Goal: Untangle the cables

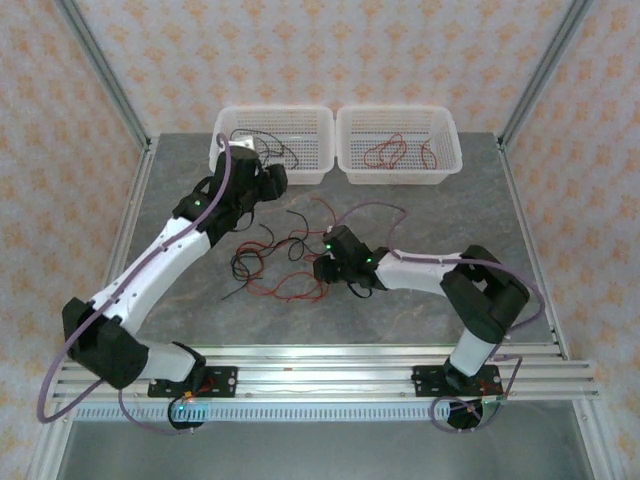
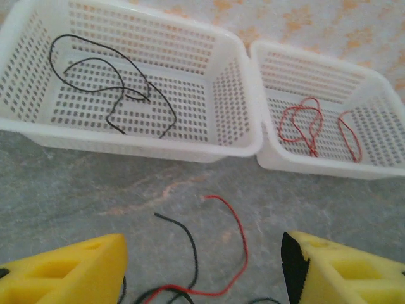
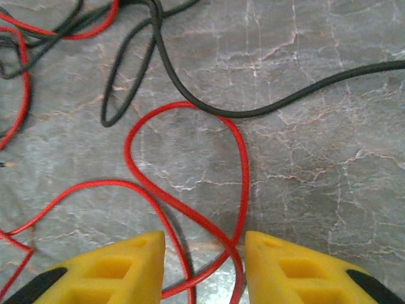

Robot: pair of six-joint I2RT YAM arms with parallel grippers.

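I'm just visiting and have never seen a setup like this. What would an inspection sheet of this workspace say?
Surface: grey marbled table.
Job's things: tangle of red and black wires mid-table; black wires in left basket, red wires in right basket.
Clutter: nothing seen.
Grippers: left gripper open, above loose wire ends; right gripper open, red wire between its jaws.
Cables: purple-grey arm cable looping over the table.
Surroundings: patterned walls, aluminium rail.

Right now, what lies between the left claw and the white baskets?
Left wrist view: a red cable end and a black cable end on the table.
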